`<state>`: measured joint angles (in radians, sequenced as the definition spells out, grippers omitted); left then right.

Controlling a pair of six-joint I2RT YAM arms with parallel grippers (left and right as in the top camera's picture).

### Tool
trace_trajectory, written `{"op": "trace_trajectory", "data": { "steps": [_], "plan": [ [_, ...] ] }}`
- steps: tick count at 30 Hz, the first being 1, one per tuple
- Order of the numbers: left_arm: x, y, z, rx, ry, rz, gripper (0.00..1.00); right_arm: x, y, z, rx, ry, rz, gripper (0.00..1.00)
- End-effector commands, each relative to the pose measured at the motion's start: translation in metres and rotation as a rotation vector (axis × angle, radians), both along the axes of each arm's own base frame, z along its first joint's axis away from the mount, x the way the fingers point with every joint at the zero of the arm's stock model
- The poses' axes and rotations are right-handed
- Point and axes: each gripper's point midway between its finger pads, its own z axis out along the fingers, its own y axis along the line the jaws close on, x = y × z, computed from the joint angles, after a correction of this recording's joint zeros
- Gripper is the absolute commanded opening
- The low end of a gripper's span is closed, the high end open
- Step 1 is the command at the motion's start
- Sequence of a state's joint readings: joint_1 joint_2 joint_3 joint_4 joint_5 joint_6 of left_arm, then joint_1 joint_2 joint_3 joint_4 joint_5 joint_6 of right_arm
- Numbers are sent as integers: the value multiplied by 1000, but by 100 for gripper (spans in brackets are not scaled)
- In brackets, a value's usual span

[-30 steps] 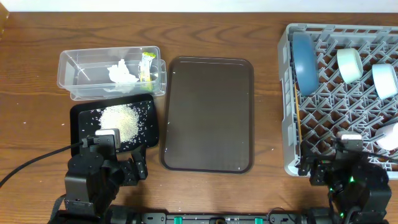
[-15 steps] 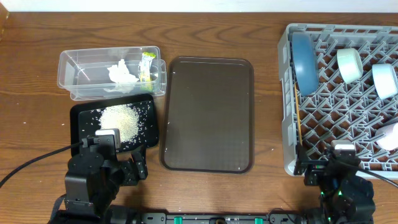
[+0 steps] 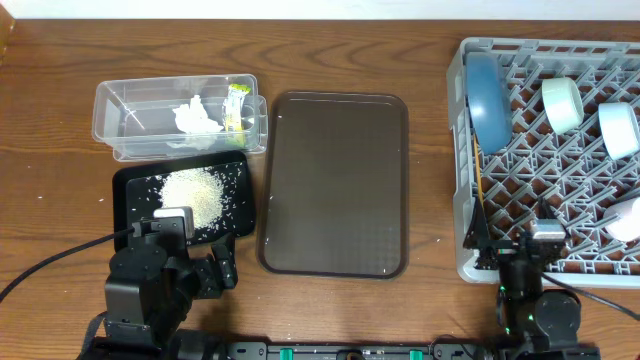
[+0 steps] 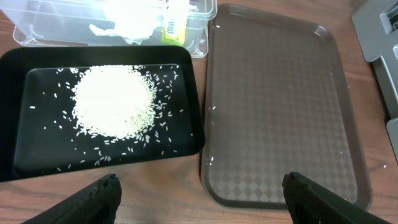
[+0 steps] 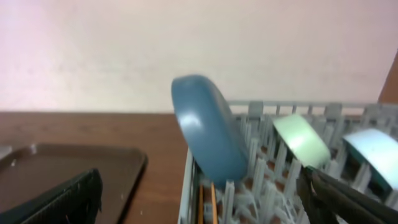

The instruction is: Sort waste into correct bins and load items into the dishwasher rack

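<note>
Dishes, containers and waste, counted
One rack, one plate, one mint bowl, one pale blue bowl, one cup, two chopsticks; one clear tub, one black tray, one brown tray; one wrapper, one tissue, one rice heap.

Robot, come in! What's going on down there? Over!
Left end effector open, empty. Right end effector open, empty. Blue plate, green bowl in rack; rice in black tray. Nothing in the way.

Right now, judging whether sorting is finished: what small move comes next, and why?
Probably just reach the right gripper on toward the blue plate: rice lies in the black tray, tissue and wrapper in the clear tub, plate, mint bowl, blue bowl, cup and chopsticks in the rack; left gripper and right gripper are open, holding nothing.
</note>
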<state>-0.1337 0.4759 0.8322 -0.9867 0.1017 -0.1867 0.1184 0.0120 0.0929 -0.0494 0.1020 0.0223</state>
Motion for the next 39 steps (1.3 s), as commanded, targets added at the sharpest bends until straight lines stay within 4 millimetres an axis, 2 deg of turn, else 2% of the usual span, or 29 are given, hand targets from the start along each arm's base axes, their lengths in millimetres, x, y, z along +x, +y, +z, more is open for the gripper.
{"op": "trace_trajectory", "data": {
  "steps": [1,5,10,39],
  "plan": [
    [0,1,-2,-3,6,13,86,5,6,-16,-43,-28,18,99],
    [0,1,-2,-3,6,13,86,5,6,-21,-46,-5,19,99],
    [0,1,-2,-3,6,13,86,4,15,-47,-58,102,79,99],
    [0,1,-2,-3,6,13,86,4,20,-47,-58,99,103,99]
  ]
}}
